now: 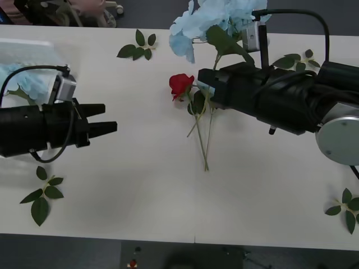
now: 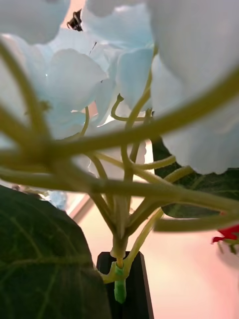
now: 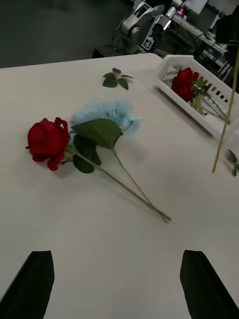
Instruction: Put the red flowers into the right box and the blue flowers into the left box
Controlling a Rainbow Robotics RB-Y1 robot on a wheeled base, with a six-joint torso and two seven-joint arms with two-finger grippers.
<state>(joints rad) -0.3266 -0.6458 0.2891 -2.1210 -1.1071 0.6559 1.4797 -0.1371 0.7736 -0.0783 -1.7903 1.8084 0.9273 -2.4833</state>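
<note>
Right tool (image 1: 203, 89): over the middle of the desk (image 1: 140, 190), closed on the stem of a blue flower (image 1: 216, 19). The pale blue head stands raised above the arm toward the desk's far edge. In the right wrist view the green stem base (image 2: 119, 284) is pinched against a black finger (image 2: 139, 289), and the branching stalks and blue petals (image 2: 74, 84) spread out close to the lens.

Left tool (image 1: 109, 120): hovers over the left half of the desk, pointing toward the centre, holding nothing. In the left wrist view its two black fingertips (image 3: 32, 284) sit at the corners, wide apart.

Red flower (image 1: 180, 85): lies flat on the desk near the centre, just beside the right tool's tip, stem running toward the near edge. The left wrist view shows the same rose (image 3: 47, 142) with a second blue flower (image 3: 112, 112) lying just behind it; their stems (image 3: 134, 192) run side by side and meet at the cut ends.

Left box (image 1: 28, 61): at the desk's left edge, partly covered by the left arm; blue petals (image 1: 19, 84) are visible inside it.

Right box (image 3: 199, 89): white slotted basket seen in the left wrist view, holding a red rose (image 3: 184, 82).

Loose leaf sprigs (image 1: 137, 47) lie scattered on the desk: far centre, near left, far right, near right.
</note>
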